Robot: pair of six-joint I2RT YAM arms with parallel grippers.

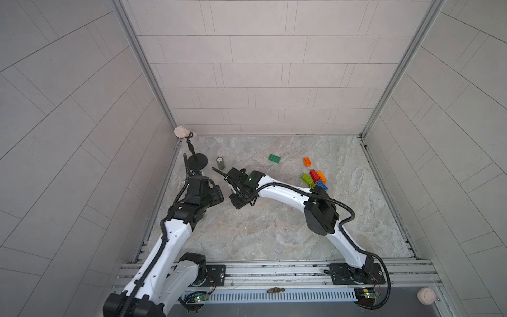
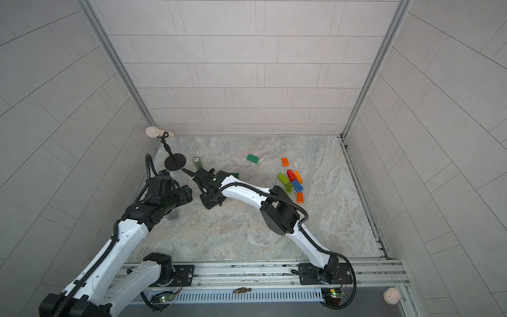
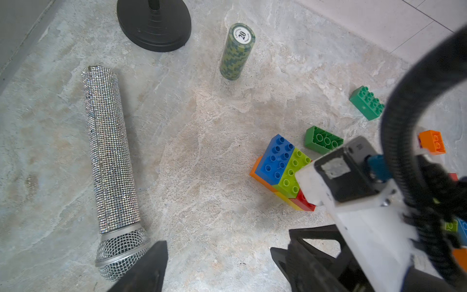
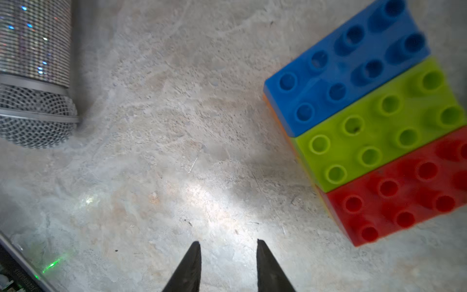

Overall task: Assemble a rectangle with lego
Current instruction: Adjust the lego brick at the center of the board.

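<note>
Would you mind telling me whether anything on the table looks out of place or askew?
A dark green brick lies tipped, hollow underside showing, beside the assembled block. A glittery microphone lies flat near a black stand base, unrelated to the build.

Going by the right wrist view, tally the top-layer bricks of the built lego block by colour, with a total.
blue brick: 1
lime brick: 1
red brick: 1
Total: 3
The lower layer is mostly hidden, so not counted.

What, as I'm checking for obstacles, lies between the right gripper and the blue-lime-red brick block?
Nothing: in the right wrist view only bare stone table separates the right gripper from the brick block.
</note>
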